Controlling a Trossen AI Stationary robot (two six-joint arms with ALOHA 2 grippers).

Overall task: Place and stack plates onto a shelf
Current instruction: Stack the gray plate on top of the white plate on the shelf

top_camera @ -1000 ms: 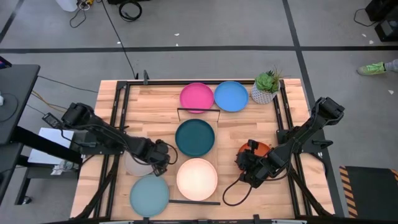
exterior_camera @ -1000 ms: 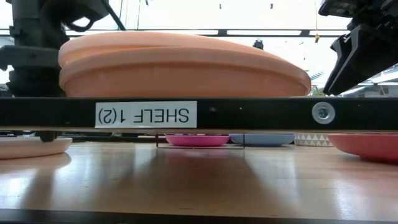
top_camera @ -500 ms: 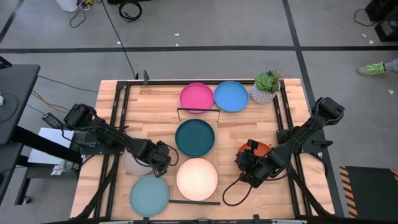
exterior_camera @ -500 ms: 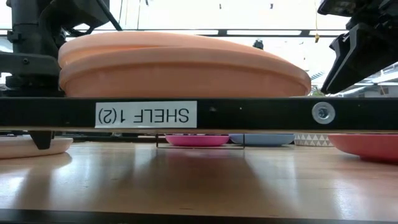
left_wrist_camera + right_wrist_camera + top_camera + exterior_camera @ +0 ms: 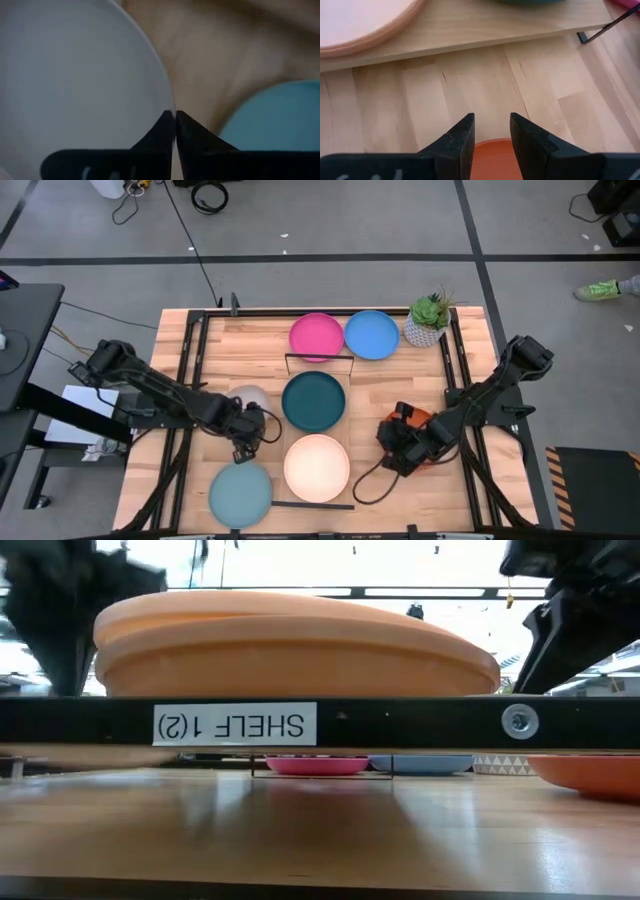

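My left gripper (image 5: 246, 426) is shut on a grey plate (image 5: 250, 396), left of the shelf (image 5: 346, 432). This pale board carries a dark teal plate (image 5: 313, 401) and a cream plate (image 5: 317, 467). A light aqua plate (image 5: 240, 492) lies at the near left. Pink (image 5: 317, 337) and blue (image 5: 371, 334) plates lie at the far edge. My right gripper (image 5: 491, 130) stands open over an orange plate (image 5: 492, 156), right of the shelf. Whether its fingers touch that plate, I cannot tell. My left gripper pinches the grey plate's rim (image 5: 167, 106) between its two shut fingertips. The plate spreads out to one side of the fingers. In the low view the plate (image 5: 60, 755) hangs above the tabletop, about level.
A white potted plant (image 5: 428, 320) stands at the far right corner. Black wire rails (image 5: 318, 357) close the shelf's short ends. Bare tabletop (image 5: 470, 90) lies between the orange plate and the shelf's edge (image 5: 470, 35). A cable loops near the right gripper (image 5: 372, 480).
My left gripper has shut on the grey plate's rim and lifted it. The plate has come off the table and now shows farther toward the far edge. The left arm's elbow has swung toward the table's left edge.
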